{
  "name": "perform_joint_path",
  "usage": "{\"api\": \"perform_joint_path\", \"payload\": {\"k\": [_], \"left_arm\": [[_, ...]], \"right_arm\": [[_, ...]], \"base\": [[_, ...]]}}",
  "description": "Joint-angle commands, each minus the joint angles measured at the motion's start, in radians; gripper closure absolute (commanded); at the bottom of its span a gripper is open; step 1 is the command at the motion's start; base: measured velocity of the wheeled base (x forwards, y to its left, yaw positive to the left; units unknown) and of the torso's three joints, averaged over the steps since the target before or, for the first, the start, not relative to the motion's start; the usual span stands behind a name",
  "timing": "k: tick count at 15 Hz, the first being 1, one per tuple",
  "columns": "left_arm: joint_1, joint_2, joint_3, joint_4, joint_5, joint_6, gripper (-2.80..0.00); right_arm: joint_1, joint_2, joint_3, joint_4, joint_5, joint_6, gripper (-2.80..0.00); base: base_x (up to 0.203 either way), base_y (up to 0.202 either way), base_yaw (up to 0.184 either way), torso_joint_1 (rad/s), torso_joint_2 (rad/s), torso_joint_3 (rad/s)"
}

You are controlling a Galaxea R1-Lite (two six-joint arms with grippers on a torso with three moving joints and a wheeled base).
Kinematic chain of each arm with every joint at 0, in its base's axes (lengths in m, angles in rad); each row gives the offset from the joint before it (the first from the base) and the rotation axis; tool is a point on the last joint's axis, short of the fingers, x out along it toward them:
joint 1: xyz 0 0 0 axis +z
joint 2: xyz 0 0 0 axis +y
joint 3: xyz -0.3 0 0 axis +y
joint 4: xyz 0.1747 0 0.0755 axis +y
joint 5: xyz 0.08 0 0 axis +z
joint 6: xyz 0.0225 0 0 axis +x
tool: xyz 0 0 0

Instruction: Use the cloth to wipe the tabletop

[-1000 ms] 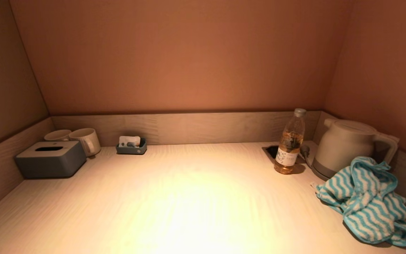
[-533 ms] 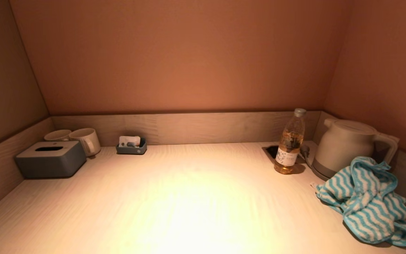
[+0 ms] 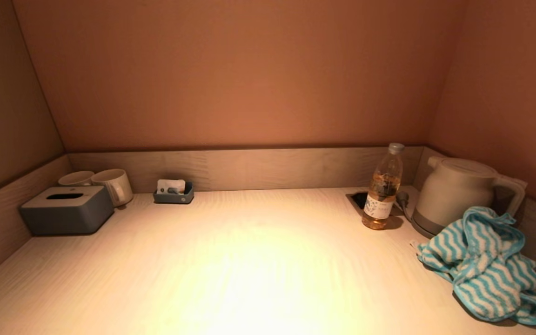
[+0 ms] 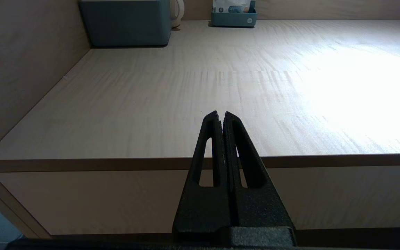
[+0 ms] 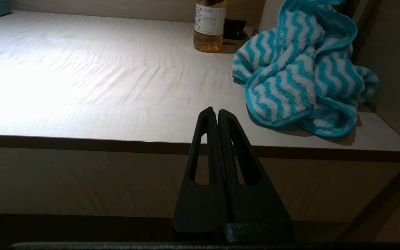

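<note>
A crumpled teal-and-white striped cloth (image 3: 484, 265) lies at the front right of the pale wooden tabletop (image 3: 249, 251), against the kettle; it also shows in the right wrist view (image 5: 300, 69). My right gripper (image 5: 217, 111) is shut and empty, held before the table's front edge, short of the cloth. My left gripper (image 4: 220, 115) is shut and empty, before the front edge on the left side. Neither arm shows in the head view.
A white kettle (image 3: 458, 193) and a bottle of amber liquid (image 3: 383, 188) stand at the back right beside a recessed socket (image 3: 360, 200). A grey tissue box (image 3: 67, 209), two mugs (image 3: 112, 185) and a small grey tray (image 3: 173, 193) stand at the back left. Walls enclose three sides.
</note>
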Motion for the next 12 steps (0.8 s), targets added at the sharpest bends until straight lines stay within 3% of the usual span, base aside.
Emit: {"api": "perform_joint_path", "payload": {"k": [1, 12], "left_arm": [[0.000, 0.000, 0.000, 0.000, 0.000, -0.001, 0.00], [0.000, 0.000, 0.000, 0.000, 0.000, -0.001, 0.00]], "right_arm": [[0.001, 0.000, 0.000, 0.000, 0.000, -0.001, 0.00], [0.001, 0.000, 0.000, 0.000, 0.000, -0.001, 0.00]], "base": [[0.000, 0.000, 0.000, 0.000, 0.00, 0.000], [0.000, 0.000, 0.000, 0.000, 0.00, 0.000]]}}
